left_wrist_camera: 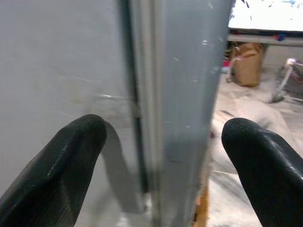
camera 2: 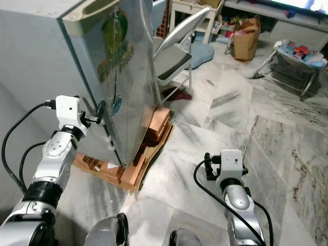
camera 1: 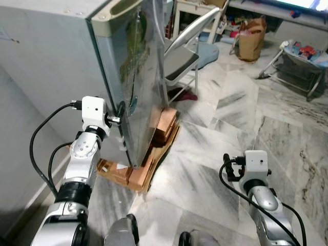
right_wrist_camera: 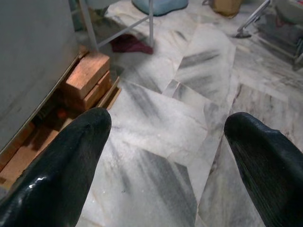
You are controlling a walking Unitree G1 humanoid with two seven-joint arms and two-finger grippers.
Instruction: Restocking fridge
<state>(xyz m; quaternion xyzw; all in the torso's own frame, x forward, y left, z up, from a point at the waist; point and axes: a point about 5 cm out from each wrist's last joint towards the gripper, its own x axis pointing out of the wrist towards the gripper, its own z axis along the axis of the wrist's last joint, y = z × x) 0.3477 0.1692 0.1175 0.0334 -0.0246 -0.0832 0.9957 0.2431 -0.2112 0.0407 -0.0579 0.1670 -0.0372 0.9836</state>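
Spread wide, left gripper (left_wrist_camera: 161, 156) straddles the fridge (camera 1: 128, 77) door edge; right gripper (right_wrist_camera: 175, 156) hangs open over floor (right_wrist_camera: 161, 118).

Your left gripper (left_wrist_camera: 161, 156) has its fingers (left_wrist_camera: 57, 165) spread either side of the fridge (camera 1: 61, 66) door's edge, one on the fridge's side, the other out past its front. The fridge stands on bricks (camera 1: 164, 130). A chair (camera 1: 184, 46) sits behind it. Your right gripper (right_wrist_camera: 165, 161) hangs over the floor (camera 1: 236, 118), fingers apart, bricks beyond its left finger.
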